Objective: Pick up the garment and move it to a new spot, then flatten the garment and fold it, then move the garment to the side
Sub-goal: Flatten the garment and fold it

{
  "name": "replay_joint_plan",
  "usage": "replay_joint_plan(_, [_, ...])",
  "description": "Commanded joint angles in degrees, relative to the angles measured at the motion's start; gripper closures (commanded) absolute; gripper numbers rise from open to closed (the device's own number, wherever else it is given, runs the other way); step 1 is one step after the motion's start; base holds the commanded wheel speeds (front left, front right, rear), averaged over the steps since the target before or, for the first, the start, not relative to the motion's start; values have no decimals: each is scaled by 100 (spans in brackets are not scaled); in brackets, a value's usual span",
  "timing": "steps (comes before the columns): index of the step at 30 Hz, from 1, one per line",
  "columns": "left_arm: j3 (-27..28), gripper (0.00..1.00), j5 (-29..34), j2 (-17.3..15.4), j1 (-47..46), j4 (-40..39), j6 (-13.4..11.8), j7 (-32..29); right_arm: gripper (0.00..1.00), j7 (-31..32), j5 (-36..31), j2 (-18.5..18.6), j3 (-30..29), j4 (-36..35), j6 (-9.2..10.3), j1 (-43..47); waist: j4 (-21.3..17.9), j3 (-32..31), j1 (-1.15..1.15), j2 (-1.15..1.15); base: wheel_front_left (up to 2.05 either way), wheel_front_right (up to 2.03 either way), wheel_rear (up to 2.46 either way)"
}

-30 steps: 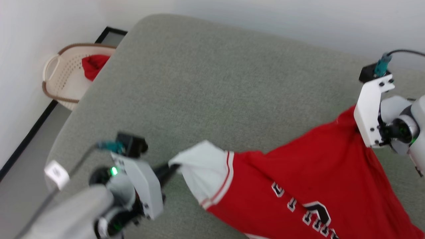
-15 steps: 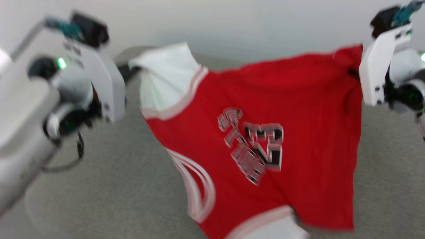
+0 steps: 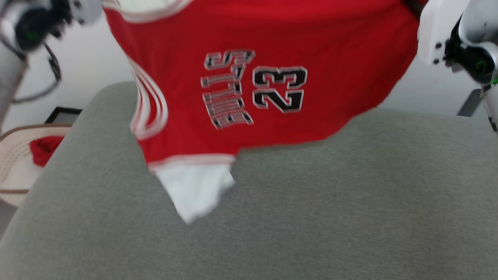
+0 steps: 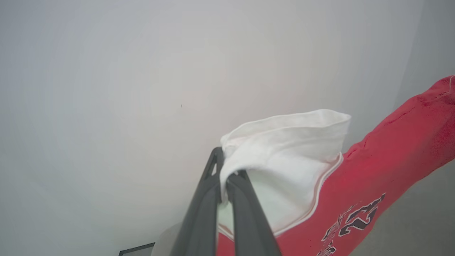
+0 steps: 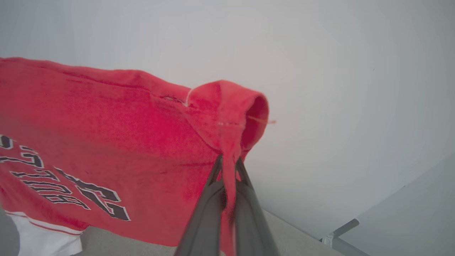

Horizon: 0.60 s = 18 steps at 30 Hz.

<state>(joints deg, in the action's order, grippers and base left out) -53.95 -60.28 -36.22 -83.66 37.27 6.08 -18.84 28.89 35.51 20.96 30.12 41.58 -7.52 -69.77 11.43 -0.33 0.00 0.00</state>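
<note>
Padded surface (image 3: 350,217): grey-green, cloth-covered, flat, spanning the lower half of the head view. Wall (image 3: 97,62): pale and plain, just behind the surface's far edge. Basket (image 3: 11,167): pale, perforated, brown-rimmed, standing lower than the surface beyond its left edge, with a small red cloth (image 3: 42,149) inside. Dark frame (image 3: 62,114): at the foot of the wall, near the basket. Grey bar (image 3: 469,103): slanted, beyond the far right edge. Garment (image 3: 330,77): red, raised above the surface and spread between the two arms, with its black lettering (image 3: 253,89) turned sideways. One white sleeve (image 3: 194,190) hangs lowest, over the left-centre of the surface; whether it touches cannot be told. Left gripper (image 4: 227,170): fingers pinched close on the other white sleeve, against the wall. Right gripper (image 5: 228,161): fingers pinched close on a bunched red corner of the garment. Edges: the surface's far left corner is rounded, and the far edge runs near the wall. Open room: bare surface lies in front of the garment and to its right.
</note>
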Motion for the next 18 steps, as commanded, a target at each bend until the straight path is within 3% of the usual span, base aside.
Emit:
replay_joint_plan(1, [2,100,112,72,-254,226,47,98,100,-158,-50,-45,-18,63,7,-150,-192,-74,0,0,0,0,0])
replay_joint_plan(10, [-104,100,269,347,-1085,1135,132,444,100,-636,-193,-214,-42,451,7,-636,-456,105,0,0,0,0,0])
replay_joint_plan(18, [-206,100,228,305,-1664,1296,142,865,100,-844,-405,-224,-154,626,7,-1300,-693,1039,0,0,0,0,0])
